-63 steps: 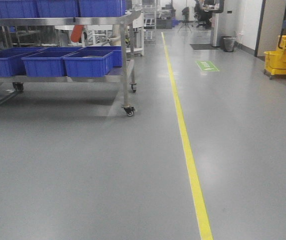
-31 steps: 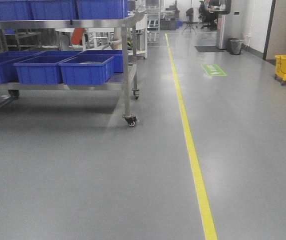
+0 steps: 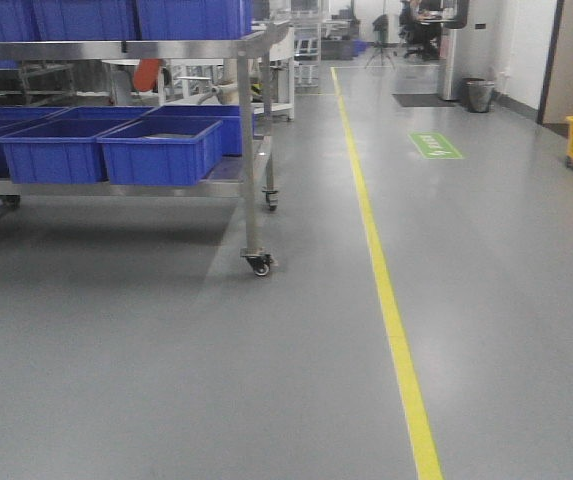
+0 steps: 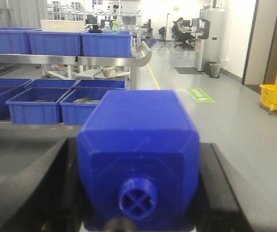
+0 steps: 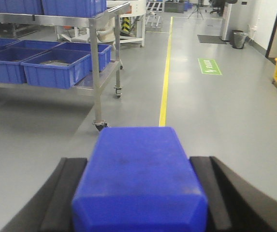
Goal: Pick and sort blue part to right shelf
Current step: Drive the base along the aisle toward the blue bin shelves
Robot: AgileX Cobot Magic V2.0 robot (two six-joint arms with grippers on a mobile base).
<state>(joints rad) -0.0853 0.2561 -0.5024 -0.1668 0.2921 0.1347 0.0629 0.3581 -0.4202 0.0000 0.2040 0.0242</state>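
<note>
Transit step, by my reading: both arms are loaded and only floor [image 3: 116, 380] lies ahead. The left gripper [image 4: 140, 145] has its jaws clamped on a blue part [image 4: 138, 169]; the right gripper [image 5: 138, 162] likewise grips a second part [image 5: 140, 186]. A bin rack [image 3: 126, 48] stands at 10 o'clock. No shelf shows at 3 o'clock, so the base likely must turn right to find it.
</note>
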